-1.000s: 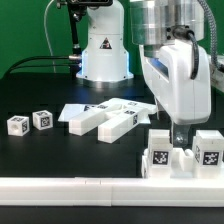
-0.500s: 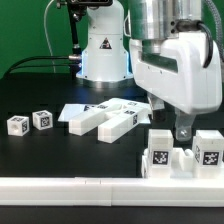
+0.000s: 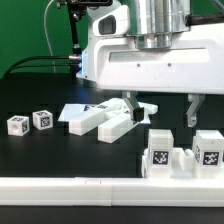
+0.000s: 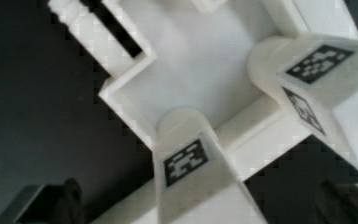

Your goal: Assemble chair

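We're moving our gripper level over the chair parts, spread wide and empty, ready for a part.

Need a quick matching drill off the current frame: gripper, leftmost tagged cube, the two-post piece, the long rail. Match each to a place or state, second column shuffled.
Column 1:
1. gripper
2. leftmost tagged cube
3. two-post piece
4. long white rail

Column 2:
A. runs across the front of the exterior view
B. open, fingers wide apart
C. far on the exterior view's left
D. on the exterior view's right, just behind the rail

Pairs: 1-B, 2-C, 3-D, 4-A
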